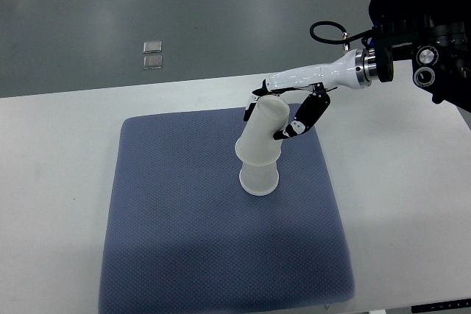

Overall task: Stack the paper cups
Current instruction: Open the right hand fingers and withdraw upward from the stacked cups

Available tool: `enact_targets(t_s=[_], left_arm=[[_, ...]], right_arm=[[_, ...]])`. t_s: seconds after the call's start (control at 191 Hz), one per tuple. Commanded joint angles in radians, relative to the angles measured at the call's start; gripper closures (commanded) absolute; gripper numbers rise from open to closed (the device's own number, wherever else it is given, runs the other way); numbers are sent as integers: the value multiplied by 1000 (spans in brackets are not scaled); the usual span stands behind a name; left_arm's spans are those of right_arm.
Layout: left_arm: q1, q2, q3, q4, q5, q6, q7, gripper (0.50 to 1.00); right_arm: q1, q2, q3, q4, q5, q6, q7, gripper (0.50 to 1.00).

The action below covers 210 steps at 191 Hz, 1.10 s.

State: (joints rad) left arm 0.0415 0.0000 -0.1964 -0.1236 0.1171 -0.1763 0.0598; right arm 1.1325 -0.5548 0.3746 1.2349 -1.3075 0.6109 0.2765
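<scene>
One white paper cup stands upside down on the blue mat, and my right hand holds another above it. The upper cup is tilted over the lower cup, covering its top. My right hand comes in from the right edge and its fingers are curled around the upper cup, one black finger on the cup's right side and others behind its top. The left arm does not show.
The mat lies on a white table. Two small silver squares lie on the grey floor beyond the table. Dark equipment sits at the upper right behind my arm.
</scene>
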Motion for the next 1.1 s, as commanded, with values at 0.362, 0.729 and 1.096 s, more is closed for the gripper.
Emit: enact_targets(t_s=[0.362,0.729,1.096], left_arm=[[0,0,0,-1,1,0,0,500],[0,0,0,-1,1,0,0,500],[0,0,0,-1,1,0,0,500]], right_arm=[[-40,13,3,-6,-36,0,-10,601],[-31,23,38,-32,27,0,-8,589],[-59,58,66,-284,608,0,-10,589]])
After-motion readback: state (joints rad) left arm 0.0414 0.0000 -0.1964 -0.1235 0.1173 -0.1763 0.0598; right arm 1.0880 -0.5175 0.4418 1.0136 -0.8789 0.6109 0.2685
